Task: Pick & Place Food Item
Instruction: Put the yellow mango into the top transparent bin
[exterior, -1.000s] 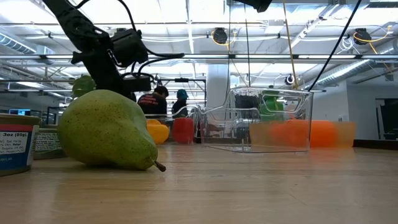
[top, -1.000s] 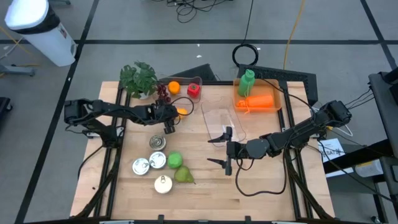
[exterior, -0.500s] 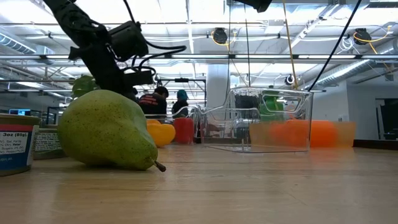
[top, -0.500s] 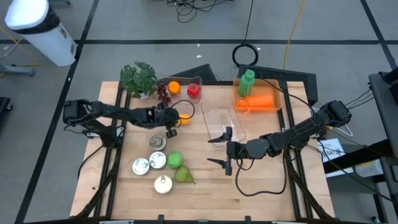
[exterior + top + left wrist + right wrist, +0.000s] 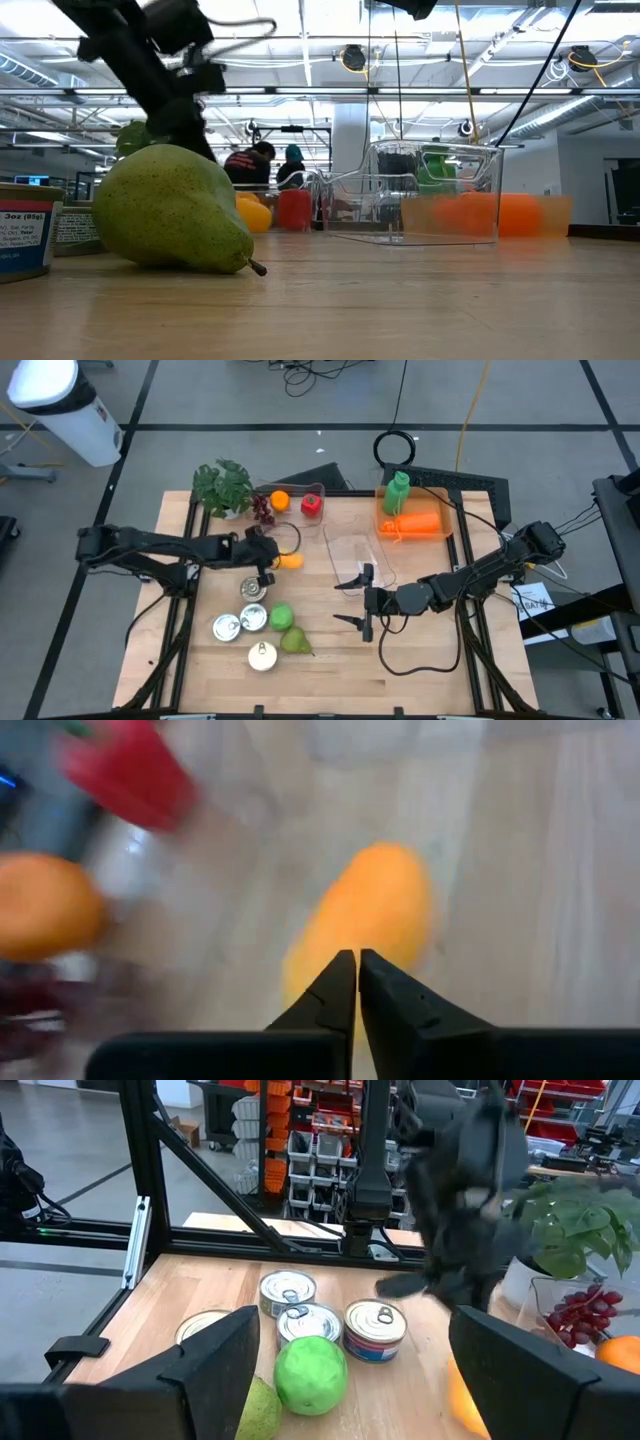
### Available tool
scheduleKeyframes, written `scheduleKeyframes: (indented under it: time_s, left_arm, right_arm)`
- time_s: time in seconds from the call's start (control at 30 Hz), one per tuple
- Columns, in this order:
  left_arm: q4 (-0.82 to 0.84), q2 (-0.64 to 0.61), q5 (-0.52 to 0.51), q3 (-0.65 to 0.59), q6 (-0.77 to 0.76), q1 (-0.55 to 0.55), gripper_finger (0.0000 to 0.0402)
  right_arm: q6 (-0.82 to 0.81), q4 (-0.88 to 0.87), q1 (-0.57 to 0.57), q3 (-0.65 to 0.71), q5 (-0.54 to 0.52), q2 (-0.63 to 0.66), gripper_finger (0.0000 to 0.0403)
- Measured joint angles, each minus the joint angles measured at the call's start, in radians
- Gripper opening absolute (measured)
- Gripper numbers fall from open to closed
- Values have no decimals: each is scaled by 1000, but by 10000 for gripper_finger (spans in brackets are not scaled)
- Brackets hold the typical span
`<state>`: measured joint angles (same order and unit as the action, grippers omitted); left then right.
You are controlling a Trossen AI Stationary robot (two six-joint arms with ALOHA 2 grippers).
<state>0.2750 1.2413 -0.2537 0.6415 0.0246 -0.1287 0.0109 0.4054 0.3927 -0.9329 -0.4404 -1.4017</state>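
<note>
Jaws, left gripper: pressed together with nothing between them, above the surface, just beside the mango.
Jaws, right gripper: wide apart, empty, near the clear box, well apart from the mango.
Mango: lying loose on the wood surface, between the left gripper and the clear box; in the left wrist view it shows just past the closed fingertips.
Clear box: upright at mid-surface, right of the mango.
Pear: on its side at the near edge, beside a green apple.
Cans: clustered near the pear.
Back edge: plant, grapes, orange, red pepper.
</note>
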Motion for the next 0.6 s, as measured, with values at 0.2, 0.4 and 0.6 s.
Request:
scheduleKeyframes:
  time_s: [0.2, 0.4, 0.6]
  left_arm:
    - [-30, -158, -32, 3, 21, -1, 9]
    - [-46, -203, 1, 4, -79, -17, 62]
    - [-144, -129, 105, 3, -220, -25, 147]
  right_arm:
    - [0, 0, 0, 0, 0, 0, 306]
    - [0, 0, 0, 0, 0, 0, 306]
    - [0, 1, -1, 0, 0, 0, 306]
